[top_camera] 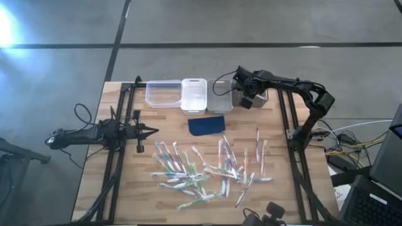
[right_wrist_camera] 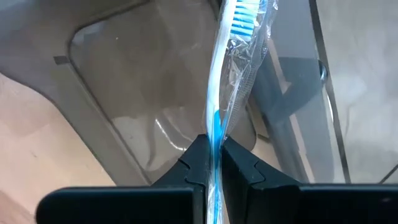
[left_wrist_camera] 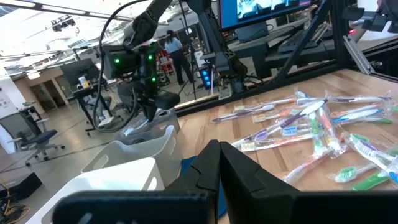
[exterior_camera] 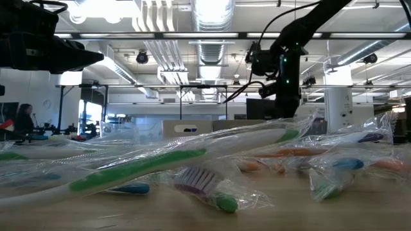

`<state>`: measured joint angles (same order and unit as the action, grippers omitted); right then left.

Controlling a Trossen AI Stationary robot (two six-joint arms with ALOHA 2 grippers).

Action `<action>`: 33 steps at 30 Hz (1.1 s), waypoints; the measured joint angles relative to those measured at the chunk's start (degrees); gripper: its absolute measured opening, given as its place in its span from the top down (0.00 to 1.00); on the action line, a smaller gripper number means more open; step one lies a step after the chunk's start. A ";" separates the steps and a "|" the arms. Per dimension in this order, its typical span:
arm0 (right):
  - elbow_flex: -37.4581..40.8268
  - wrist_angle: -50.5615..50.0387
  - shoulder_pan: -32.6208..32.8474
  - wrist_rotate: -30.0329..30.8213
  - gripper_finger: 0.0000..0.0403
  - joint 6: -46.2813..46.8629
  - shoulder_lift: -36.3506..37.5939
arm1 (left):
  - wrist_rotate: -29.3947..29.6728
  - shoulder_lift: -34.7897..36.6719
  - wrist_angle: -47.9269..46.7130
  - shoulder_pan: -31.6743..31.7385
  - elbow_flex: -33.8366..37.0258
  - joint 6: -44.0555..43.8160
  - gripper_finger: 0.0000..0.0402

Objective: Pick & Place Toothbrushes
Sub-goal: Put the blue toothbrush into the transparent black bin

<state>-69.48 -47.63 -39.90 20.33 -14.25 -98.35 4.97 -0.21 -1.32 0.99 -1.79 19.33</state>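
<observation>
From above, the right hand [top_camera: 246, 95] hangs over the grey bin [top_camera: 220, 97] at the far end of the wooden surface [top_camera: 125, 188], beside a white bin [top_camera: 194, 95] and a clear bin [top_camera: 162, 94]. The pile of toothbrushes [top_camera: 207, 172] lies spread nearer the front, past a dark blue pad [top_camera: 206, 125]. The left hand [top_camera: 152, 131] waits raised at the left side, clenched on nothing.

At surface level, wrapped brushes fill the foreground and the right arm is raised behind them.

The left wrist camera shows that hand's fingers [left_wrist_camera: 214, 174] pressed together.

The right wrist camera shows the right hand grasping a blue toothbrush [right_wrist_camera: 231, 56] in its clear wrapper, dangling over the grey bin.

This looks like the placing step; next, the fingers need to part so the brush drops inside.
</observation>
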 joint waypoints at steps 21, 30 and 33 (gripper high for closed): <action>8.82 13.74 -1.29 -3.46 0.96 -4.63 0.02 | 0.00 0.00 0.00 -0.04 0.01 0.00 0.97; 12.71 20.37 -2.18 -4.56 0.96 -5.80 0.02 | 0.00 0.01 0.00 -0.02 0.00 -0.01 0.97; 12.92 20.62 -2.18 -4.56 0.96 -5.61 0.02 | 0.00 0.00 0.00 -0.02 -0.01 0.00 0.97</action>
<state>-56.55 -27.01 -42.09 15.77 -19.85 -98.32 4.97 -0.21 -1.32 0.97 -1.80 19.33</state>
